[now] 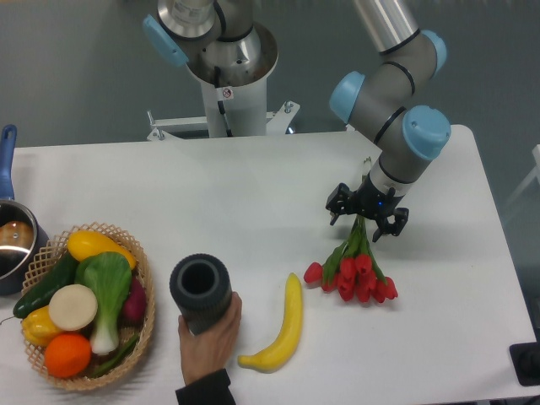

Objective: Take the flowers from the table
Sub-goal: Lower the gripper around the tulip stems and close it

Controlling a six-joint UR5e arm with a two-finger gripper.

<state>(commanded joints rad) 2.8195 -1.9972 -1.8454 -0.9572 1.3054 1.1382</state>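
The flowers are a bunch of red tulip buds on green stems. They lie on the white table at the right, buds toward the front and stems pointing back. My gripper is directly over the middle of the stems. Its two black fingers stand spread to either side of the stems, so it looks open and not closed on them. The middle of the stems is hidden under the gripper.
A yellow banana lies just left of the flowers. A person's hand holds a black cylinder at the front. A wicker basket of vegetables and a pot stand at the left.
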